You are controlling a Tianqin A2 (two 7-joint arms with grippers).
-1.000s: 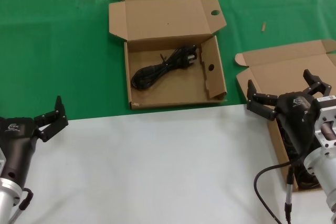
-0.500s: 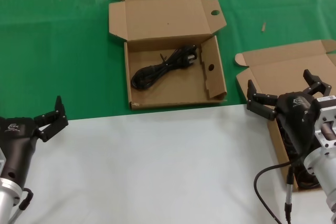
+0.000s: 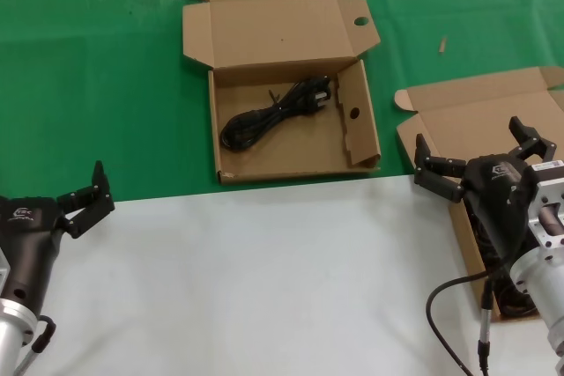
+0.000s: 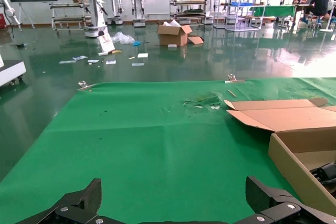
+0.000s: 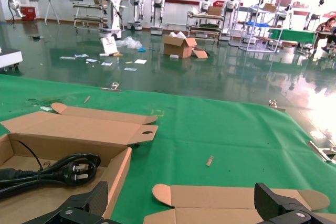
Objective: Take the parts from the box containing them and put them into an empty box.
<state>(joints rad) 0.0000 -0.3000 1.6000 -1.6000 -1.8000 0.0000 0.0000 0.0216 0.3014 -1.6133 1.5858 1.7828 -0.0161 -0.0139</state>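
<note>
The left end effector (image 3: 85, 197) is hovering at the near left of the bench (image 3: 88, 59), over the edge where the white sheet (image 3: 264, 279) meets the green cover; its fingers are spread wide and gripping nothing. In the left wrist view, both fingertips (image 4: 79, 203) are showing apart with bare green cloth between them.

The right end effector (image 3: 476, 151) is hanging at the near right, directly above the plain-lidded box (image 3: 467, 112), released, fingers splayed, nothing between them. That box is lying at the right edge of the bench with its lid folded back. Dark contents are showing inside it under the arm, but they cannot be made out.

The round-holed box (image 3: 291, 160) is sitting open at the centre of the green cover, well apart from both end effectors, lid tilted back. One black power cord (image 3: 273, 112) is lying inside it, coiled, running diagonally from the near left toward the far right corner, with its plug toward the notched side flap. The right wrist view is showing the plug (image 5: 73, 170) resting on the box floor beside the wall.
</note>
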